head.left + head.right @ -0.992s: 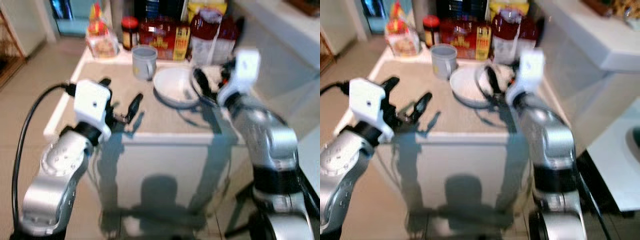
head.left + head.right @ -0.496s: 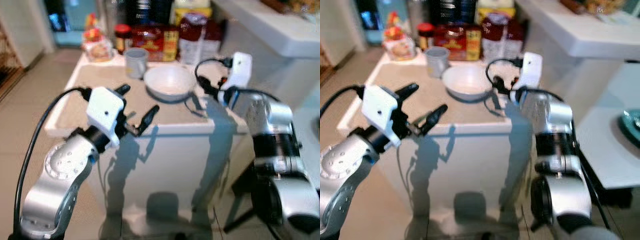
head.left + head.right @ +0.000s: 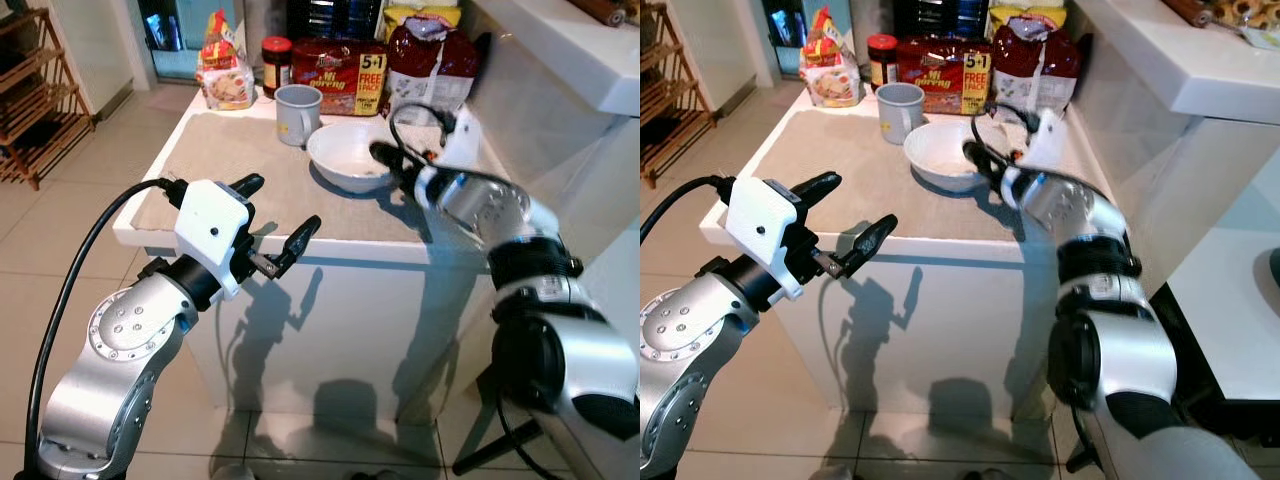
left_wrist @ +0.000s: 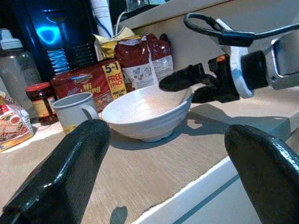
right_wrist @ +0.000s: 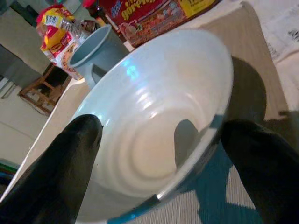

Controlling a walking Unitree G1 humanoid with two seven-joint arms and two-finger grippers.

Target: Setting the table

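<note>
Jaws of the right gripper point(image 3: 985, 160) are spread wide, one black finger over the inside and the other off the outside of the white bowl point(image 3: 350, 158), whose near rim lies between and just ahead of the tips; nothing is held yet. Jaws of the left gripper point(image 3: 275, 215) are likewise parted and empty, hovering off the near edge of the table point(image 3: 200, 160), with the bowl well ahead of them. In the right wrist view the bowl's hollow is seen between the two fingers point(image 5: 70, 158), the rim not yet pinched. Risks are judged as follows. The rim is thin and glazed; if it is closed on too shallowly, the bowl could be tipped or slipped out on lifting. If the fingers are pushed forward before closing, the bowl could be shoved into the grey mug point(image 3: 295, 112) just beyond it, or against the noodle pack point(image 3: 340, 62) and the red bag point(image 3: 430, 55) behind. The jar point(image 3: 275, 58) stands further back, and the snack packet point(image 3: 225, 75) is well clear to one side. The cable looped above the right wrist could be snagged on the bowl's edge.
</note>
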